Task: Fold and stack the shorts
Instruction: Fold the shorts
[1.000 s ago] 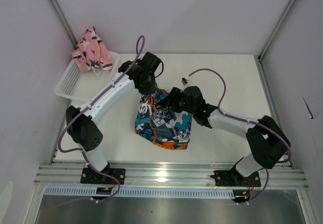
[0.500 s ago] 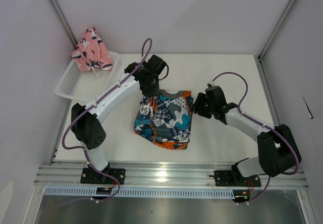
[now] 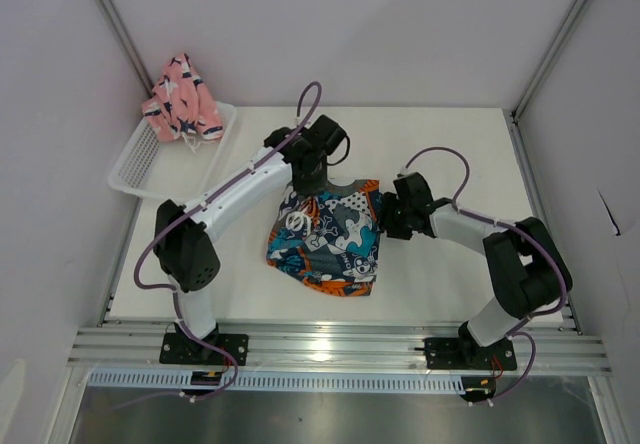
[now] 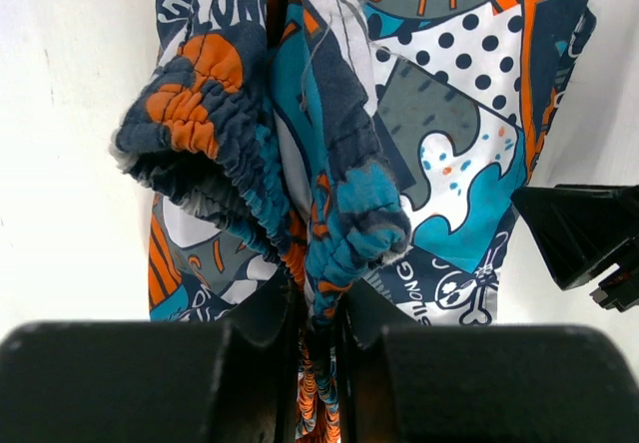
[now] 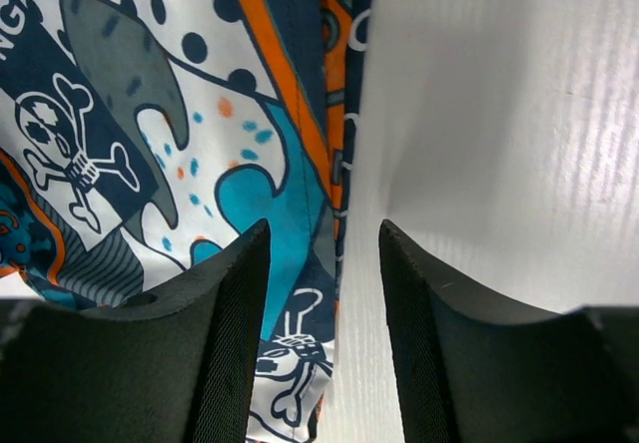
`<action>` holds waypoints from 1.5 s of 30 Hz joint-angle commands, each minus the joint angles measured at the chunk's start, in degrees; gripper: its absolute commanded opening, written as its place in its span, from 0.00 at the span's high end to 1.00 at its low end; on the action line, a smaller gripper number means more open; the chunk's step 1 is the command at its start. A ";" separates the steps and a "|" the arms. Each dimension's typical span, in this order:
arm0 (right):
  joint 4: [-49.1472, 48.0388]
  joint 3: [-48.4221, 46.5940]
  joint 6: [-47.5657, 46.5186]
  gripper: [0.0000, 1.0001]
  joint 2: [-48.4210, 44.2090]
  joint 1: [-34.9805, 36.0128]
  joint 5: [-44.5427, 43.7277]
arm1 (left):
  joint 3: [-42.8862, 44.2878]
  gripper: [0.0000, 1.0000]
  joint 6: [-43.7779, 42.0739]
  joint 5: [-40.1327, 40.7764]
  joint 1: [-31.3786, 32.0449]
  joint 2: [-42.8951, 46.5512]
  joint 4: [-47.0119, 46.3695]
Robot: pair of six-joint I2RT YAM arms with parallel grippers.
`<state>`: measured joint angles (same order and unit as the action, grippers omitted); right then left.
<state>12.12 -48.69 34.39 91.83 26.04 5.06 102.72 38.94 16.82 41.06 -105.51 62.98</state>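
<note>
The printed shorts (image 3: 325,239) lie mid-table, partly folded, blue, orange, white and grey. My left gripper (image 3: 311,181) is at their far edge, shut on the bunched elastic waistband (image 4: 339,233), which rises between its fingers (image 4: 319,315). My right gripper (image 3: 386,214) is open at the shorts' right edge. In the right wrist view that hem (image 5: 334,164) runs between the open fingers (image 5: 321,238), which grip nothing. The pink shorts (image 3: 180,99) sit heaped on the far end of the white basket (image 3: 135,164).
The basket stands at the far left of the white table (image 3: 450,154). Metal frame posts and grey walls bound the table on both sides. The right gripper's black finger (image 4: 584,233) shows at the right of the left wrist view.
The right gripper left the top of the printed shorts and now sits open at their right edge. The left gripper carried the waistband to the right, and the top of the shorts spread out wider.
</note>
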 commanded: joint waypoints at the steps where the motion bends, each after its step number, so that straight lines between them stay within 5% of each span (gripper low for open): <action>1: -1.13 -3.08 -1.26 0.50 1.50 0.59 0.91 | 2.58 1.00 1.14 1.73 1.74 -0.83 -0.49; 14: -1.57 -5.10 -1.43 0.62 5.64 1.20 0.65 | 1.79 1.00 3.69 2.43 5.43 -1.80 -1.98; 45: -2.80 -4.66 -0.73 0.64 6.69 1.20 1.71 | -4.63 1.00 12.04 -0.65 10.36 -9.79 -15.69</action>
<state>9.87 -52.51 33.87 97.73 26.96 6.76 98.15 49.15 16.34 50.89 -114.69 50.78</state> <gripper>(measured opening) 0.360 0.155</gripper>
